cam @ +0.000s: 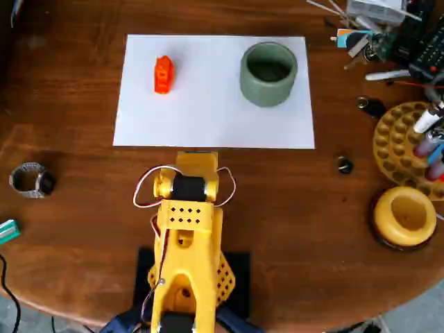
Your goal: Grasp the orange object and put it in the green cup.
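Observation:
The orange object (163, 74) is a small blocky piece lying on the left part of a white paper sheet (208, 121). The green cup (268, 96) stands upright on the sheet's right part, with a dark inside that looks empty. My yellow arm (187, 215) is folded at the bottom centre. Its front end (197, 161) reaches just to the sheet's near edge, well short of both the orange piece and the cup. The fingers are hidden under the arm's body, so I cannot tell how the jaws stand. Nothing is seen held.
The table is dark wood. A yellow dish on a dark base (404, 215) and a yellow holed rack with pens (399, 142) sit at the right. Tools and cables clutter the top right (388, 35). A metal-banded wristwatch lies at the left.

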